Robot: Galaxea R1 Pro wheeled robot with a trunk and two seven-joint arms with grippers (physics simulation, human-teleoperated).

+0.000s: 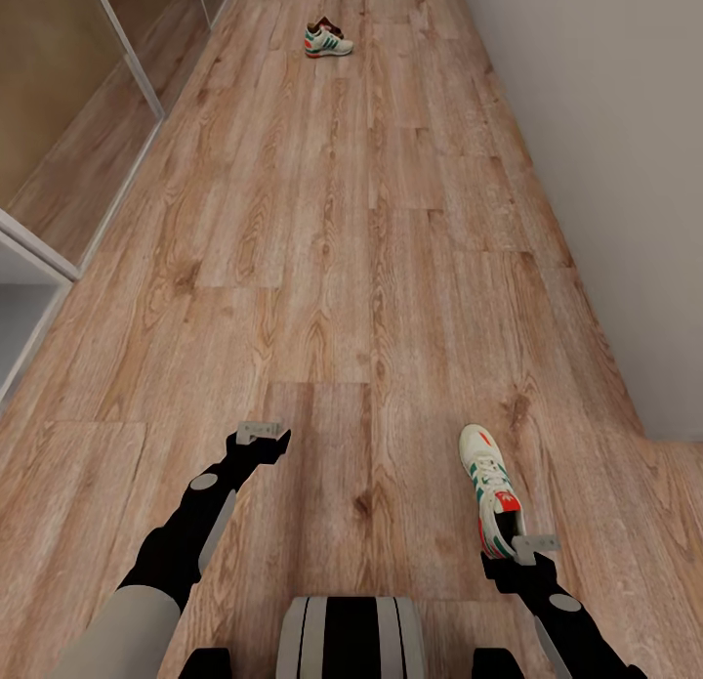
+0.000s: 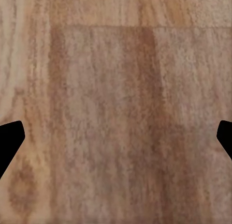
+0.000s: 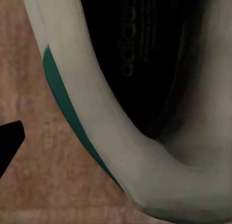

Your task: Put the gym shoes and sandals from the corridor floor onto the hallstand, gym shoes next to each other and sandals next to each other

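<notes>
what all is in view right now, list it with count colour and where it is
near gym shoe: one, cream-white with green stripes and a red tongue patch, on the floor at the right, its heel under the right gripper; its collar shows close up in the right wrist view
far gym shoe: one, same colours, far up the corridor, with something dark brown just behind it, too small to identify
corridor floor: light-brown wood-grain planks
wall: grey-white, along the right
glass-fronted panels: pale frames, along the left
left gripper: one, black, jaws open above bare floor
right gripper: one, black, at the near shoe's heel, jaw state unclear
</notes>
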